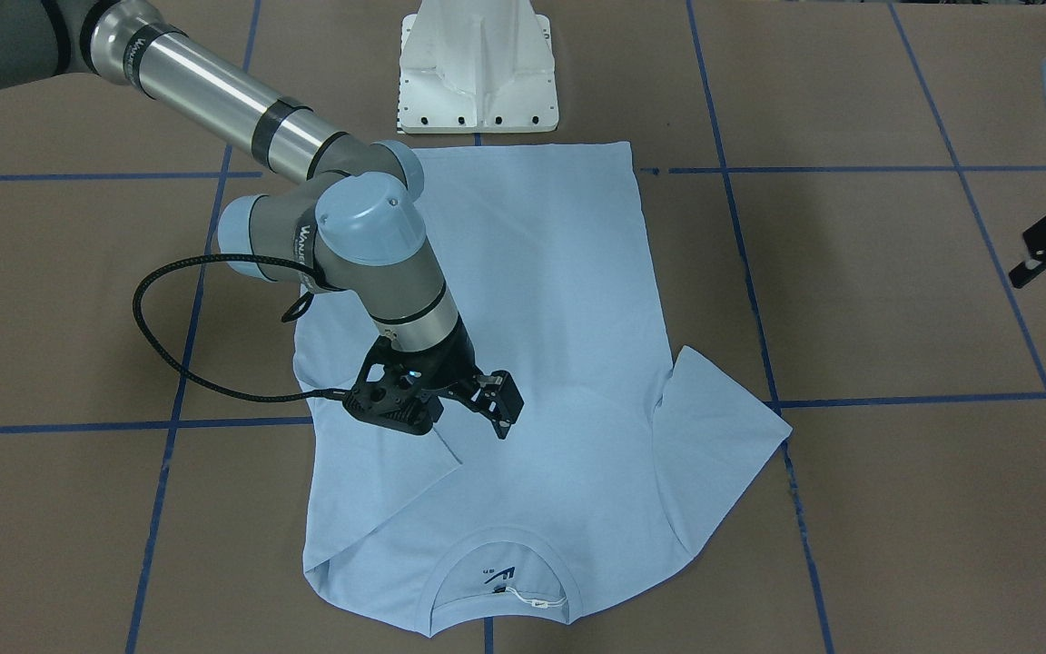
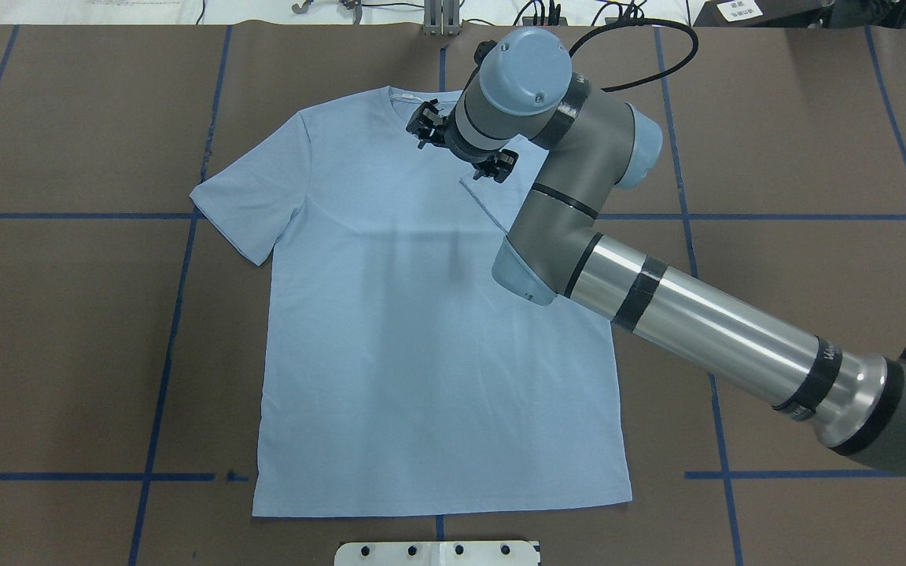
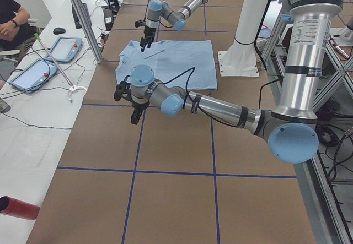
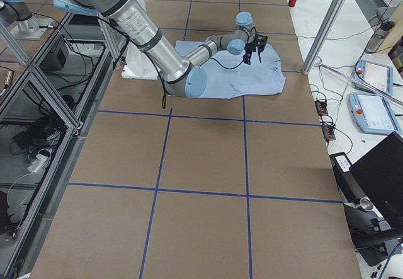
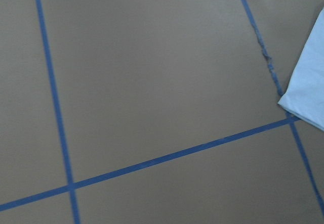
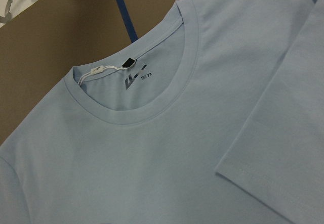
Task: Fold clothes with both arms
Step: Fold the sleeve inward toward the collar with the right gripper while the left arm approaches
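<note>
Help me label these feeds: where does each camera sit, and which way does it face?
Front: across the table, facing the base; right arm over T-shirt.
Overhead: behind the robot, looking forward and down; right arm enters right.
Left side: table's end; left arm near, right arm far.
Right side: opposite end; right arm near.
Left wrist: down at table and sleeve corner; no arm shows.
Right wrist: down at the collar; no arm shows.
Shared: front and right wrist both show the collar.
</note>
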